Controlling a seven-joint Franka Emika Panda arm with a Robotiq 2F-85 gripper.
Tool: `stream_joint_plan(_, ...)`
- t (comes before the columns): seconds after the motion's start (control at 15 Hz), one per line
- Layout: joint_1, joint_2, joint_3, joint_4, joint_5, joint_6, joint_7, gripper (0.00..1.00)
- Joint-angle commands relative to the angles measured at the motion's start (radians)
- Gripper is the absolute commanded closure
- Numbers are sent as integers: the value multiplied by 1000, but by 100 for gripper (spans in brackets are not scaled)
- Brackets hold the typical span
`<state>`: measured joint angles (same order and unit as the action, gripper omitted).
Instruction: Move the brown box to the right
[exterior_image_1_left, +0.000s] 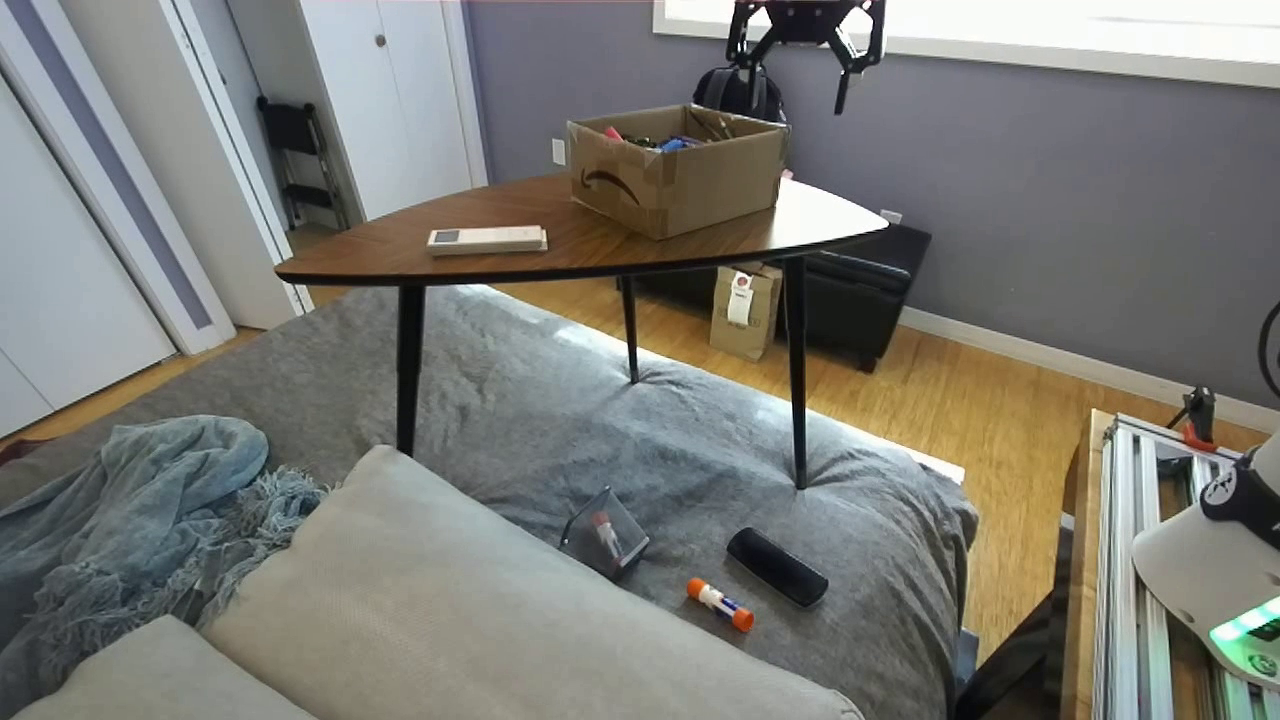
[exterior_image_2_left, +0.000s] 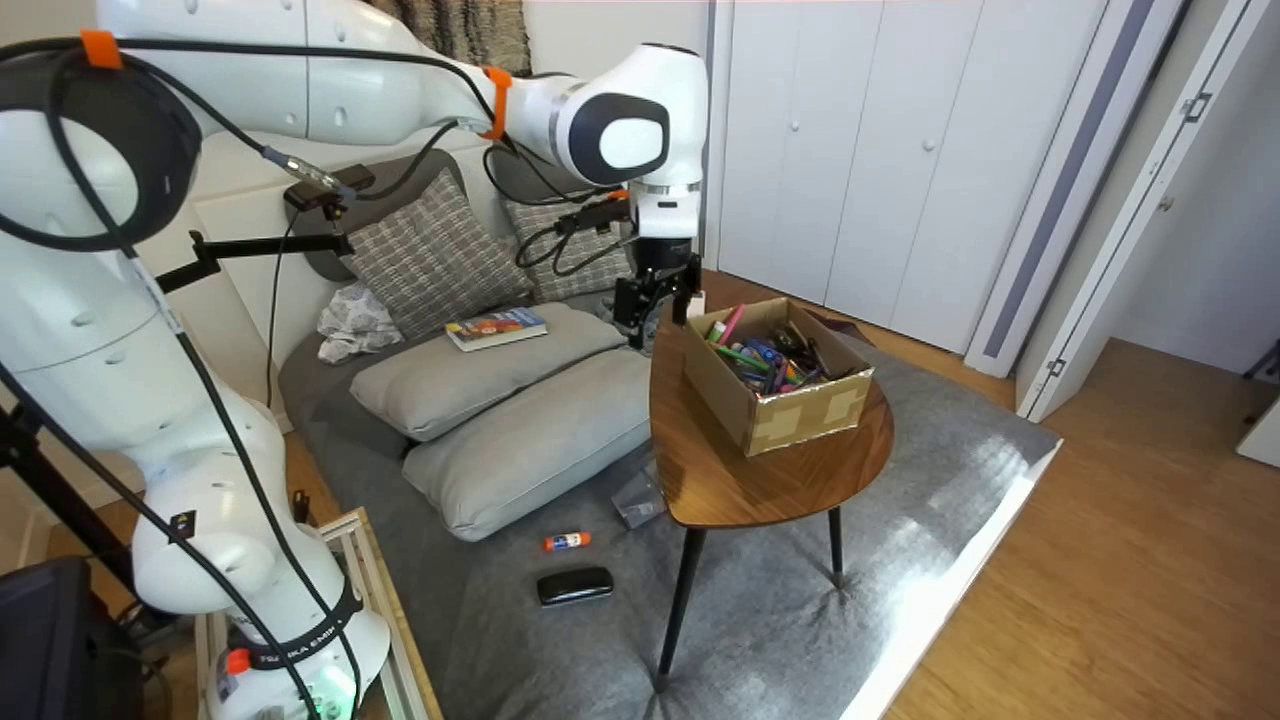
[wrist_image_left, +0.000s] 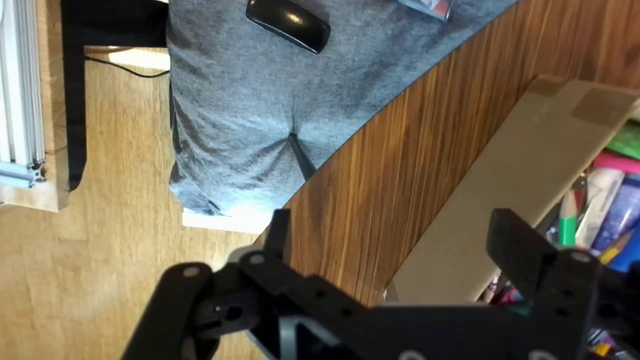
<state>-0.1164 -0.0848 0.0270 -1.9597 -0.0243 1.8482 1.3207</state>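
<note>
Wrist view: claw (wrist_image_left: 391, 232) is spread, nothing pinched. Box (wrist_image_left: 505, 175) is probably weighed down by contents (wrist_image_left: 600, 202); stiffish near wall (wrist_image_left: 460, 240) is best gripped.

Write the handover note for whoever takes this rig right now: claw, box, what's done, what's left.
Claw: open, nothing held, raised above the wooden table, apparently near the robot-facing side of the brown cardboard box.
Box: upright on the table, open-topped, filled with colorful stationery.
Done: no grip on the box yet; whether it has been shifted at all can't be told from here.
Left to do: grip it, move it right, let go.
</note>
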Motion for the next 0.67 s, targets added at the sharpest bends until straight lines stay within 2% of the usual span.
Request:
stream_joint_plan(0.0, 9, 54, -27, 41, -38, 43, 186, 0)
stream_joint_plan(0.4, 11, 104, -69, 40, -110, 121, 471, 0)
stream_joint_plan(0.6, 9, 126, -90, 40, -123, 143, 553, 0)
